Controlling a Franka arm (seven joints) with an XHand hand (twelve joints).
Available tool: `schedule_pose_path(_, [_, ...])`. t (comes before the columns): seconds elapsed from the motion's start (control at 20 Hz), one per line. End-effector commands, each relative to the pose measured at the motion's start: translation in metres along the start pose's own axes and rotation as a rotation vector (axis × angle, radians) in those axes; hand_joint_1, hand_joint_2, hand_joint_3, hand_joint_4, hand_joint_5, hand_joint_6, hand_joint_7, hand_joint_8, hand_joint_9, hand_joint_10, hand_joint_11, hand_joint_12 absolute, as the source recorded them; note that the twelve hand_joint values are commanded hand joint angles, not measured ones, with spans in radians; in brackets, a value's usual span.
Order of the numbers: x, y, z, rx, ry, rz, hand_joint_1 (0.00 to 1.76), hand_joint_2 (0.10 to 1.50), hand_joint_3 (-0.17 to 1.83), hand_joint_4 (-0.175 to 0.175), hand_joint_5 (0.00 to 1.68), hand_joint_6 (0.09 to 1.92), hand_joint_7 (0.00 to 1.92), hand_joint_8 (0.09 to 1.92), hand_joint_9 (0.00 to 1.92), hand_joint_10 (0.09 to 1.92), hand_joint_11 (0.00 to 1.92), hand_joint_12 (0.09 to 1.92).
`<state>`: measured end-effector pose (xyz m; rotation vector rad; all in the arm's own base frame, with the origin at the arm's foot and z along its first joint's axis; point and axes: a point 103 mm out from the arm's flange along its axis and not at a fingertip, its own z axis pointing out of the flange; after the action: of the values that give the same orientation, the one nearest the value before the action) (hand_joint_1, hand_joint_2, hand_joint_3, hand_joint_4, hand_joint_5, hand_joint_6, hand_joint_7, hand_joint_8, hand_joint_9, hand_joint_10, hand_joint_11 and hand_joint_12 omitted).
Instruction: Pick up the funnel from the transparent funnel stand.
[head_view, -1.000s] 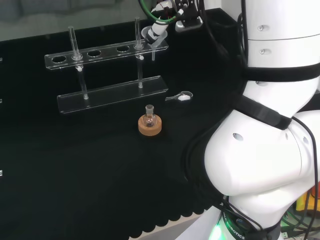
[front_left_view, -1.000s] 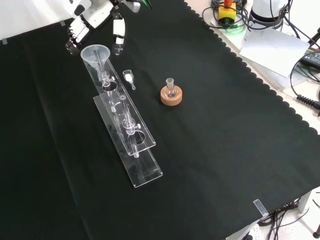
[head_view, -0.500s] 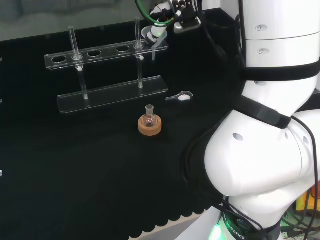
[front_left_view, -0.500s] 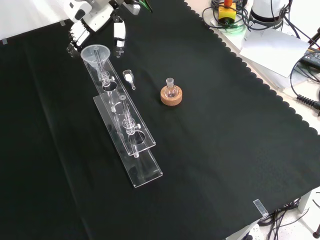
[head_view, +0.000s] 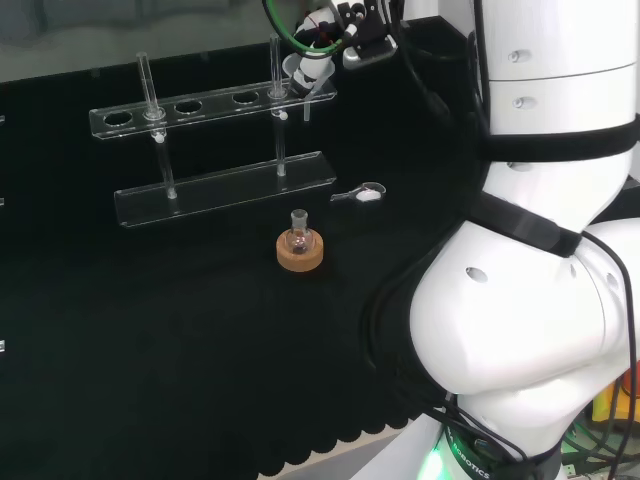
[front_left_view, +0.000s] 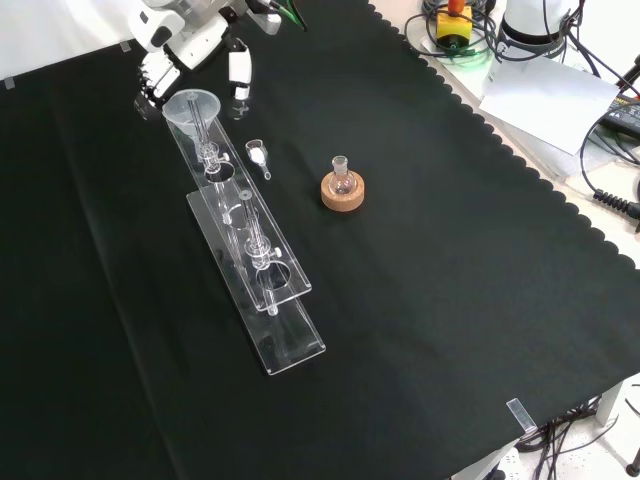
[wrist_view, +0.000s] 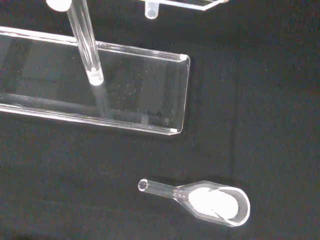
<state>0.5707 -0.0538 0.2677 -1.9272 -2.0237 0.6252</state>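
The clear funnel (front_left_view: 190, 106) sits in the end hole of the transparent stand (front_left_view: 243, 222), its stem hanging below the upper plate. In the head view the funnel (head_view: 296, 68) is at the right end of the stand (head_view: 200, 106), partly hidden by the hand. The hand (front_left_view: 188, 38) reaches in from the top of the front view and straddles the funnel. Its fingers (front_left_view: 150, 86) are beside the rim on the left, and the thumb (front_left_view: 239, 72) hangs apart on the right. The hand (head_view: 318, 58) is open and holds nothing.
A small round flask on a cork ring (front_left_view: 343, 190) stands right of the stand in the front view. A glass scoop with white powder (front_left_view: 258, 154) lies between them, close under the hand (wrist_view: 215, 203). The stand's base plate (wrist_view: 125, 95) has upright rods.
The hand has shifted left in the head view, closer to the funnel. Its fingers now sit lower beside the rim in the front view. The funnel and stand have not moved.
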Motion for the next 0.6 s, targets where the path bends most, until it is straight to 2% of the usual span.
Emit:
schedule_pose_path(0.05, [-0.0027, 0.0081, 0.0015, 0.012, -0.010, -0.009, 0.63, 0.82, 0.19, -0.060, 0.03, 0.09, 0.00, 0.28, 0.08, 0.84, 0.10, 1.55])
schedule_pose_path(0.4, [-0.0049, 0.0097, 0.0028, 0.010, -0.027, -0.018, 0.64, 0.81, 0.22, -0.060, 0.04, 0.09, 0.00, 0.29, 0.11, 0.83, 0.11, 1.54])
schedule_pose_path(0.6, [-0.0044, 0.0106, 0.0019, 0.015, -0.044, -0.018, 0.66, 0.79, 0.27, -0.061, 0.06, 0.09, 0.00, 0.38, 0.20, 0.79, 0.14, 1.53])
